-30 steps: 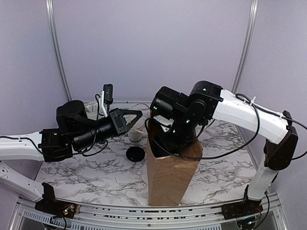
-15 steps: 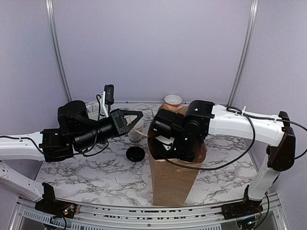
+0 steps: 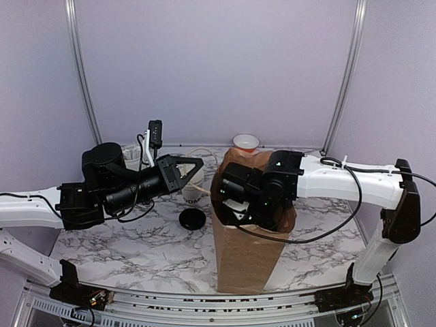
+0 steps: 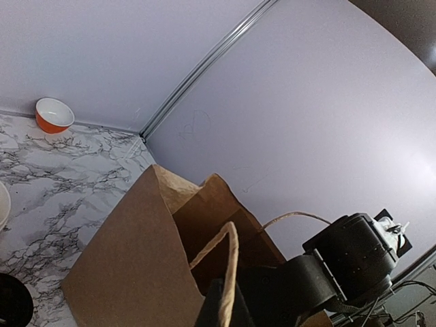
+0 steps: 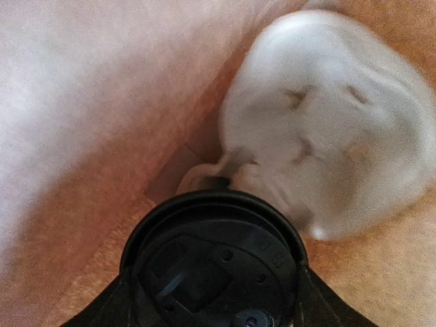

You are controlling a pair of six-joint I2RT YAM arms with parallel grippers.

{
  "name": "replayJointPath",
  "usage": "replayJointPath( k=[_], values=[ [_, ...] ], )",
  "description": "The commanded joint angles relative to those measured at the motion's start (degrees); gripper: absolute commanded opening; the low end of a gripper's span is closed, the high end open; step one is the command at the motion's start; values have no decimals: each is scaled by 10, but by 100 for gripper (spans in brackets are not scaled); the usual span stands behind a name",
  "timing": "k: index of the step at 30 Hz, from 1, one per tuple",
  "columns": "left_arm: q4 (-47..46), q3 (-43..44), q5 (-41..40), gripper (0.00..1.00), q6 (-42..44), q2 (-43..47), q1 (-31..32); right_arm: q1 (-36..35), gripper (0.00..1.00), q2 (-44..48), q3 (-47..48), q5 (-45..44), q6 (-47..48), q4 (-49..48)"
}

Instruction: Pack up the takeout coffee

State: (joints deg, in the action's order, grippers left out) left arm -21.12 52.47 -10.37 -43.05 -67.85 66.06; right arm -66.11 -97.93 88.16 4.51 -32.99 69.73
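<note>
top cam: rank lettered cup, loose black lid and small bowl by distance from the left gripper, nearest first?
From the left gripper:
1. lettered cup: just under the fingertips, beside the bag on the left arm's side.
2. loose black lid: flat on the table, on the near side of that cup.
3. small bowl: by the back wall, behind the bag.

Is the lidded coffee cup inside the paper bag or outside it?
Inside. The right gripper holds the coffee cup, black lid showing, with brown paper bag walls all around.
</note>
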Motion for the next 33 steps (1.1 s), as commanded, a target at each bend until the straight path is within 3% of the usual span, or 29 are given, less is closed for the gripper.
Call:
replayJointPath(
  k=[1, 22, 33],
  values=[
    [6, 24, 13, 0, 11, -3, 3, -4, 38, 18, -41, 15, -5, -25],
    [6, 37, 23, 0, 15, -16, 3, -6, 38, 9, -111, -2, -7, -77],
    [10, 41, 19, 0, 17, -21, 4, -11, 40, 5, -77, -20, -3, -47]
  ],
)
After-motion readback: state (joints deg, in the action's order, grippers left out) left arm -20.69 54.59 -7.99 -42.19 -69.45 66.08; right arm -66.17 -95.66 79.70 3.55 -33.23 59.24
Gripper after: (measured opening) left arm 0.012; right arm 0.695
